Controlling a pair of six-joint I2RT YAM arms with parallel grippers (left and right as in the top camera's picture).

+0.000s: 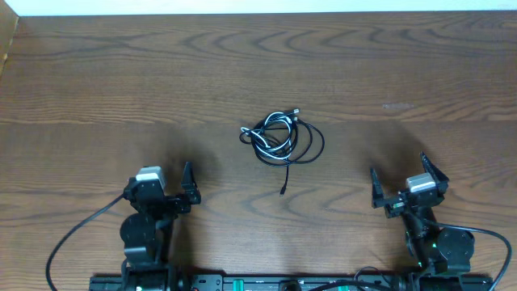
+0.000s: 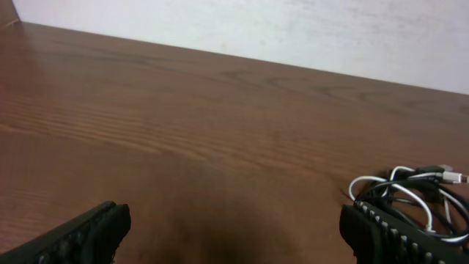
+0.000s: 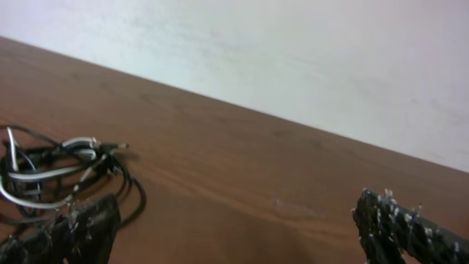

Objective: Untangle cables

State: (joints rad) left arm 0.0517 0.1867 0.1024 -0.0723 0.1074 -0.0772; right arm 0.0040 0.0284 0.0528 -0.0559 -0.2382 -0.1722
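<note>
**Clerk:** Item one, left gripper [image 2: 234,217]. Condition?

**Checker:** Jaws spread wide and holding nothing, well above the table [image 1: 121,81]. From it, the cables [image 1: 281,137] lie ahead and off to its right. In its wrist view the bundle shows partly behind the right finger [image 2: 396,233].

**Clerk:** Item two, right gripper [image 3: 236,204].

**Checker:** Also spread wide and empty. From it, the cables lie ahead and to its left, partly behind the left finger [image 3: 69,235] in its own view.

**Clerk:** Which arm is nearer?

**Checker:** Neither, as far as I can tell. The bundle sits roughly midway between the two, apart from both and touching neither.

**Clerk:** Item three, the cables. Describe them.

**Checker:** One compact knot of overlapping loops, roughly round, with no clear long axis.
- Several thin black cords.
- One white cord [image 1: 270,129], threaded through the side nearer the left gripper.
- A small plug [image 1: 296,112], poking out on the far side.
- One loose black tail [image 1: 286,174], running straight back toward the arms with its end between the grippers.

**Clerk:** Judgement on the next move?

**Checker:** Untangling is not yet begun. The tail looks like the easiest free end to take. The crossings inside the knot are too small to sort out from here.
</note>
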